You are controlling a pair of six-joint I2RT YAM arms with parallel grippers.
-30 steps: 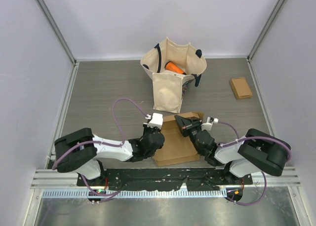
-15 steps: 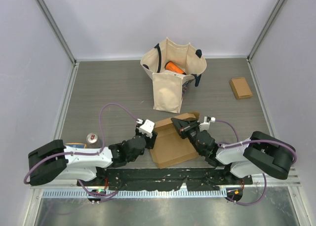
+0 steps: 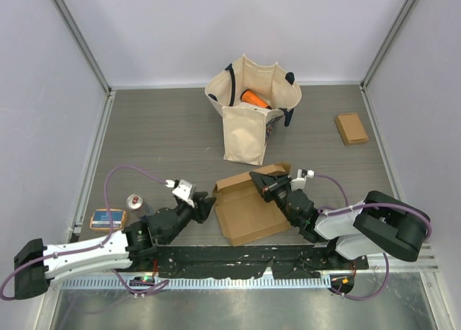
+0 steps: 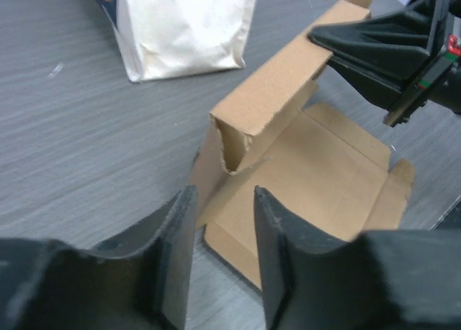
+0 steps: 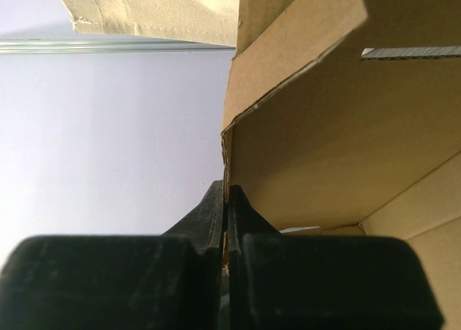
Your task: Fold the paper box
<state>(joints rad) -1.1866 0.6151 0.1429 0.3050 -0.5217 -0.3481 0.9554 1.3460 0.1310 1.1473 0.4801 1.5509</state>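
Observation:
The brown cardboard box (image 3: 248,211) lies half folded at the near middle of the table, its far wall standing up. My right gripper (image 3: 258,181) is shut on the top edge of that wall; in the right wrist view the wall (image 5: 324,128) rises out of the pinched fingers (image 5: 215,207). My left gripper (image 3: 205,201) is open and empty, just left of the box and apart from it. In the left wrist view the box (image 4: 324,164) lies ahead of my open gripper (image 4: 223,200), with its raised wall's torn corner nearest.
A cream tote bag (image 3: 251,114) with an orange item inside stands behind the box. A small flat cardboard piece (image 3: 351,128) lies at the far right. A drinks can (image 3: 135,201) and a small blue-edged packet (image 3: 108,219) sit at the near left.
My left arm has drawn back to the left, off the box, and its gripper is now clear of it. The box's left flap has swung outward. The right gripper stays on the wall.

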